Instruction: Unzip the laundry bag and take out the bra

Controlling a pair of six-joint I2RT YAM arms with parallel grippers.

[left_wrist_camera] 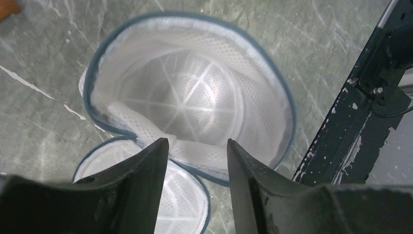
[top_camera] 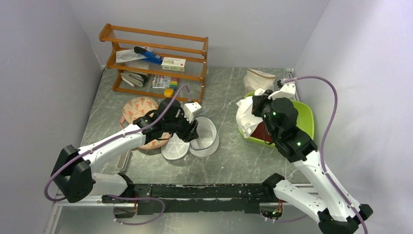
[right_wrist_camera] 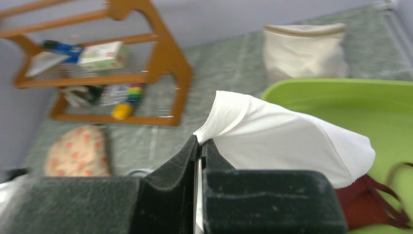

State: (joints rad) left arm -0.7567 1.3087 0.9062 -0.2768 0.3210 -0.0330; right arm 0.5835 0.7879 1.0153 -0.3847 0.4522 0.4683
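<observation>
Top view: round white mesh laundry bag [top_camera: 202, 139] unzipped on grey marbled table [top_camera: 234, 161], two clamshell halves splayed side by side and touching, hollow sides up. Left gripper [top_camera: 194, 131] directly over the join of the halves. Dark red soft cloth outside the bag, well apart to the right, down in lime-green plastic tub [top_camera: 307, 124], partly under crumpled white bra [top_camera: 245, 119]. Right gripper [top_camera: 257, 105] at the tub's left rim, buried in that bra. Peach floral padded cups [top_camera: 138, 109] just left of the bag; orange wooden rack [top_camera: 156, 56] and cream cloth sack with brown rim [top_camera: 258, 78] along the far edge.

Left wrist view, adding what the top hides: inside of the larger half showing only white mesh and ribs radiating from the centre, grey-blue zipper rim all round. Left jaws parted, nothing pinched, a white mesh strip lying below the gap. Black metal rail [left_wrist_camera: 341, 141] at right.

Right wrist view: fingers pressed together on a fold of the white bra, fabric peaking above the tips. Dark red cloth only a maroon corner with thin strap, lower right, inside the tub and beneath the bra.

Tally: two arms, two bag halves, one bra, one cloth, one tub, one sack, one rack.
</observation>
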